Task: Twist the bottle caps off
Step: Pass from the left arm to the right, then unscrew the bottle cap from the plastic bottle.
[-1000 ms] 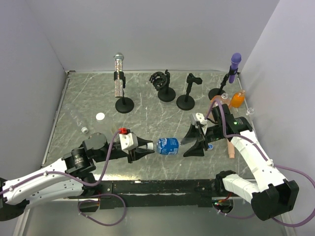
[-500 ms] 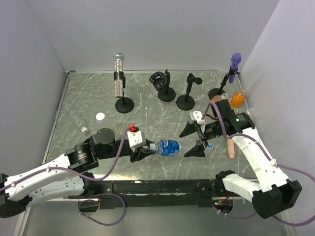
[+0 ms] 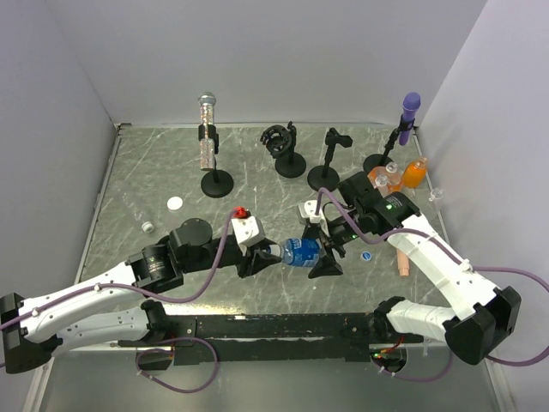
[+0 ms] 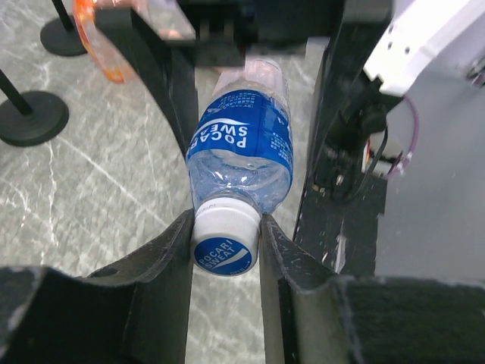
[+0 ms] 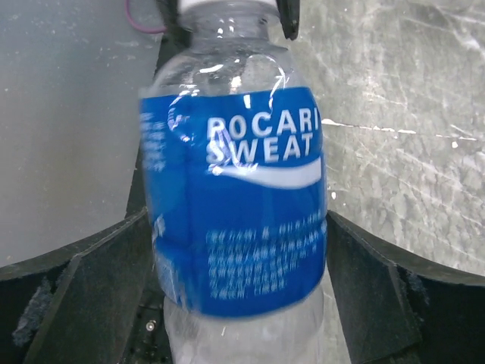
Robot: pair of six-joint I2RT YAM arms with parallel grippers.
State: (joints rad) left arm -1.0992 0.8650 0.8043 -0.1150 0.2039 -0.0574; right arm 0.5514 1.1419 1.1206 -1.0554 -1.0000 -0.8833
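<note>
A clear bottle (image 3: 302, 251) with a blue label is held on its side in the air above the table's front centre. My left gripper (image 3: 263, 256) is shut on its white, blue-topped cap (image 4: 223, 243), one finger on each side. The bottle body (image 4: 242, 144) points away from that wrist. My right gripper (image 3: 319, 243) is open wide and straddles the bottle body (image 5: 235, 205), its fingers (image 5: 98, 280) close beside the label. Loose bottle caps lie on the table: a blue one (image 3: 365, 255) at the right, a white one at the left.
Orange bottles (image 3: 414, 173) stand at the back right by the purple microphone (image 3: 411, 106). A silver glitter microphone (image 3: 206, 129) on a black round stand base (image 3: 217, 183) and two more stands (image 3: 323, 178) line the back. A peach stick (image 3: 401, 262) lies at the right.
My right gripper opened wide and swung left over the bottle, leaving the blue cap on the table. My left arm pushed forward and right, still holding the bottle by its cap.
</note>
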